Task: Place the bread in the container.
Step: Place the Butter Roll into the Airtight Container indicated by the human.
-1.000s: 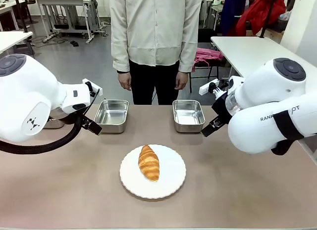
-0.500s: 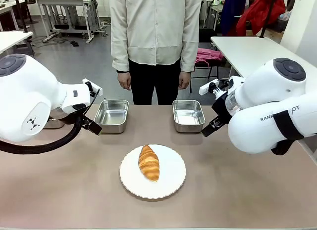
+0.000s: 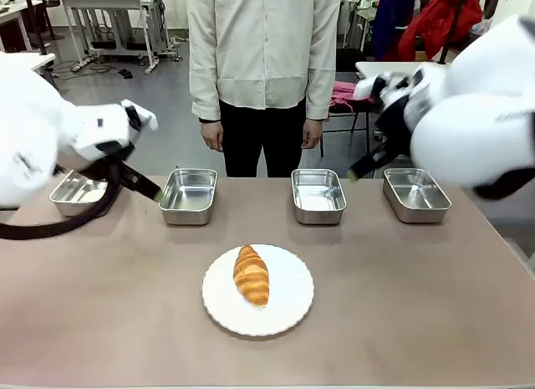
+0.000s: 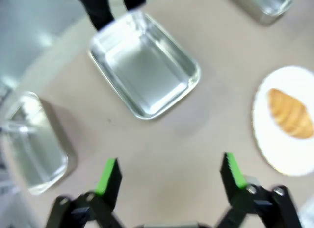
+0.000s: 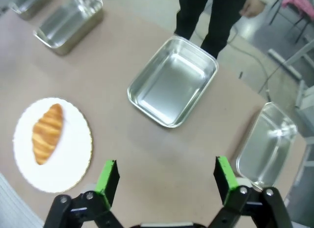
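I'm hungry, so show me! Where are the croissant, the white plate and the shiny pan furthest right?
croissant [image 3: 251, 274]: front view, middle of its ridged top.
white plate [image 3: 292, 294]: front view, bare white part right of the croissant.
rightmost pan [image 3: 415, 191]: front view, its bare shiny floor.

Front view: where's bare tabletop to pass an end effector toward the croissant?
Open tabletop flanks the white plate holding the croissant, on both sides, in front of the pans. A gap also lies between the left-middle pan and right-middle pan. The far edge is crowded: four pans in a row.
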Action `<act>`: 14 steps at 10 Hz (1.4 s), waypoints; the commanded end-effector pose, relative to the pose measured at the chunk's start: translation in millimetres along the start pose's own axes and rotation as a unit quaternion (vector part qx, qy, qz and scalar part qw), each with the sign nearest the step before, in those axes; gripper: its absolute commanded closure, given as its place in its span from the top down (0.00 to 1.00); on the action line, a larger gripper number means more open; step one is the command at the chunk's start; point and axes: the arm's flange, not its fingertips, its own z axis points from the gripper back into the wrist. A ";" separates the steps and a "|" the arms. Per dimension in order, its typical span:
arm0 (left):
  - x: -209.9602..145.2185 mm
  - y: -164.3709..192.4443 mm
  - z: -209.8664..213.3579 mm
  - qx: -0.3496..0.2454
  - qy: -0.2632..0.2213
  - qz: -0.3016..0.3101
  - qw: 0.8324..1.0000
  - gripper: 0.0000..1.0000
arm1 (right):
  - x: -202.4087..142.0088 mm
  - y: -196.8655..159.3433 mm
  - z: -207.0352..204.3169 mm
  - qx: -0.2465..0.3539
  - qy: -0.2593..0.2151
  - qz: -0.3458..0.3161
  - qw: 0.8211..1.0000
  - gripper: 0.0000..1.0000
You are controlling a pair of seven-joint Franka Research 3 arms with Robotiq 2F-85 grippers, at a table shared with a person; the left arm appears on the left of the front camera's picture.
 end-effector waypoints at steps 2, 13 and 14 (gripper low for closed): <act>11.9 84.5 66.4 -0.091 0.037 -0.062 0.993 1.00 | 0.0 -89.4 69.0 0.069 -0.012 0.004 0.998 1.00; -36.7 197.5 108.1 -0.112 -0.016 -0.092 0.989 1.00 | -57.3 -177.6 90.7 0.109 -0.045 -0.026 0.993 1.00; -44.3 211.4 120.6 -0.130 -0.043 -0.073 0.988 1.00 | -67.5 -195.0 96.0 0.120 -0.059 -0.010 0.991 1.00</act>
